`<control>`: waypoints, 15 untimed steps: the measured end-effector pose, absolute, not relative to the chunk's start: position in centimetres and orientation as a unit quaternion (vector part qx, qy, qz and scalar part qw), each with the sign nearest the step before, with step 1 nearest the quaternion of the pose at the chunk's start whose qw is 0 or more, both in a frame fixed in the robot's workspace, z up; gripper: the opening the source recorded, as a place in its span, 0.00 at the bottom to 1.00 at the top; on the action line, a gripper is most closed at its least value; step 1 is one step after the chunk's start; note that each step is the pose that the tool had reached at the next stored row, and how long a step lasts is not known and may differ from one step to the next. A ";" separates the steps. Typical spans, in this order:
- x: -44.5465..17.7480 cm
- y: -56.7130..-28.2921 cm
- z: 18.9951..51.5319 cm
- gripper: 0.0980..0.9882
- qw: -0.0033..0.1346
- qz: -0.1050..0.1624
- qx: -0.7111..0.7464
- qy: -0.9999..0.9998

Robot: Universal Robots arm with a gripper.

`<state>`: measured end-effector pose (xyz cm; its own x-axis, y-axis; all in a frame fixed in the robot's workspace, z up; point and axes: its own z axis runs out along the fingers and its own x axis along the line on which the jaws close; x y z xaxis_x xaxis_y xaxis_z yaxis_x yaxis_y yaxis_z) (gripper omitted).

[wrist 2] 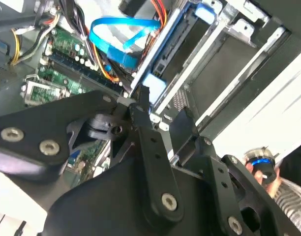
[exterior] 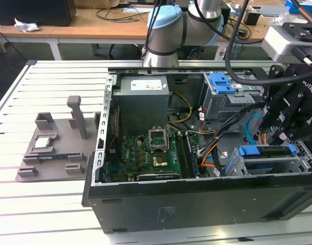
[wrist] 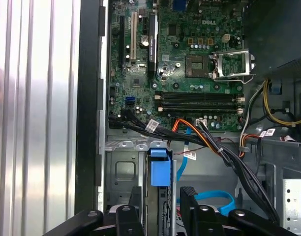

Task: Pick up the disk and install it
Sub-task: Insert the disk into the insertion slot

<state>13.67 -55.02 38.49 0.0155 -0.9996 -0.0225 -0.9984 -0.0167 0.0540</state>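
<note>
disk (wrist: 159, 171): flat drive w/ blue plastic bracket, in grey metal bay (wrist: 122, 169).
my gripper (wrist: 162, 192): black, spread, astride disk.

The desk (exterior: 49, 81) is a slatted aluminium surface. At the far side, a wooden table (exterior: 95, 28) carries loose cables (exterior: 120, 13); dark floor (exterior: 13, 56) lies between

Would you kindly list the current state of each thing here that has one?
disk: slotted into the drive cage.
gripper: open, astride the disk's blue carrier.
computer case: open, side panel off.
processor socket: cover flipped open.
</note>
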 end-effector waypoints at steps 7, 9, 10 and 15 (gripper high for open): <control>13.7 -55.0 38.5 0.37 0.011 -0.027 0.712 -0.701; 13.7 -55.0 38.5 0.16 0.011 -0.027 0.712 -0.701; 13.7 -55.0 38.5 0.16 0.011 -0.027 0.712 -0.701; 13.7 -55.0 38.5 0.01 0.011 -0.027 0.712 -0.701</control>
